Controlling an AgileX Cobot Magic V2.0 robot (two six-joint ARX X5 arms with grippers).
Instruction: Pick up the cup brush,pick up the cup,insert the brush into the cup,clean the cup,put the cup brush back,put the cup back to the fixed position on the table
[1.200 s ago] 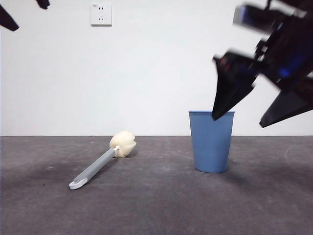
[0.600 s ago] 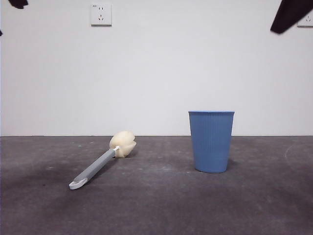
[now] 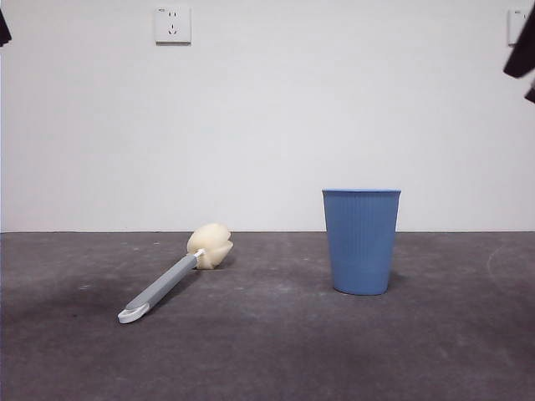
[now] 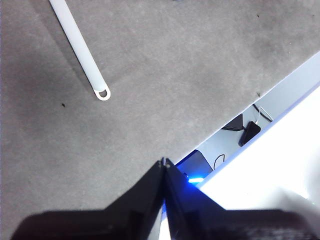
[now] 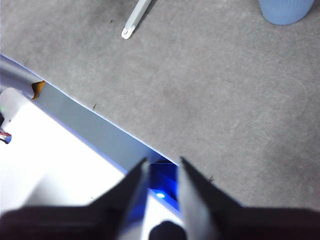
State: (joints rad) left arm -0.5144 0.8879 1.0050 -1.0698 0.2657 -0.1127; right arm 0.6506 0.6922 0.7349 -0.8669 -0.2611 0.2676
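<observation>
The cup brush (image 3: 171, 280) lies flat on the table (image 3: 267, 351), left of centre, its cream sponge head pointing back and its white loop toward the front. The blue cup (image 3: 361, 241) stands upright right of centre, touched by nothing. High above the table's near edge, my left gripper (image 4: 164, 162) is shut and empty, with the brush's handle (image 4: 80, 47) well off from it. My right gripper (image 5: 163, 161) is open and empty, also over the near edge; the cup (image 5: 286, 10) and the brush's loop end (image 5: 128, 34) are far from it.
Both arms show only as black tips at the top left corner (image 3: 3, 28) and the top right corner (image 3: 523, 52) of the front view. A white wall with a socket (image 3: 172, 25) stands behind the table. Each wrist view shows the table's near edge.
The big dark arm that hung over the cup a second ago has pulled up and away to the top right corner. The left tip has drawn further out too. Cup and brush stayed put.
</observation>
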